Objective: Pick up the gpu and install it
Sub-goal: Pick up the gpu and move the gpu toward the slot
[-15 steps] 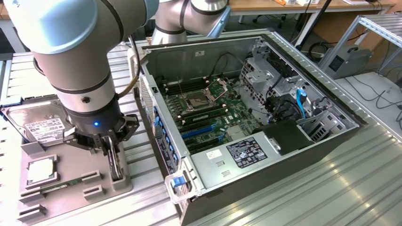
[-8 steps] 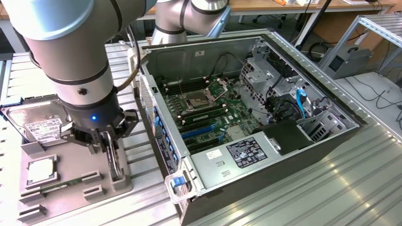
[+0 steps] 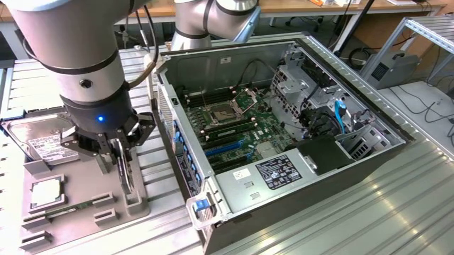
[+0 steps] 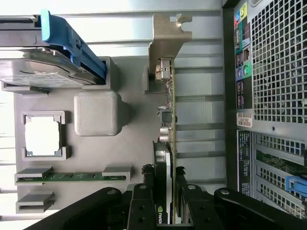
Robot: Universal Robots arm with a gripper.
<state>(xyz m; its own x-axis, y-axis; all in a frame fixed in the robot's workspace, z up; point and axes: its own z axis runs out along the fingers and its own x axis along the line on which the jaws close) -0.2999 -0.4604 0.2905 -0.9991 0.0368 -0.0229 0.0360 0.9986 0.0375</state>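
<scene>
**benchrat:** ok, what's nearest the camera in the exterior shot?

**slotjockey:** Lower left of the frame there's a grey tray [image 3: 85, 212] on the ribbed metal table [image 3: 369, 212]. A green memory stick [image 3: 67, 209] lies in its front holders. A square processor chip [image 3: 46, 193] sits in a pocket just behind that.

**benchrat:** and the graphics card?

**slotjockey:** Next one back, middle left. The graphics card [image 4: 166, 117] stands on its long edge over the tray, well outside the computer case [image 3: 212, 69], so it's not installed yet. The gripper [image 4: 164, 173] is clenched on it, with a black finger [image 4: 142, 203] against each flat face. It's grabbing the end away from the metal bracket [image 4: 168, 40]. Can't tell whether the card's bottom edge touches its holder or sits just off it.

**benchrat:** what's past that?

**slotjockey:** A silver hard drive [image 3: 44, 142] with a white label, further left and behind the gripper. The case sits centre and right, lying open with the motherboard [image 3: 234, 125] showing and blue slots [image 3: 227, 144] near its middle. Upper left is the grey arm [image 3: 78, 42], and there are workbenches [image 3: 298, 6] along the top edge.
</scene>
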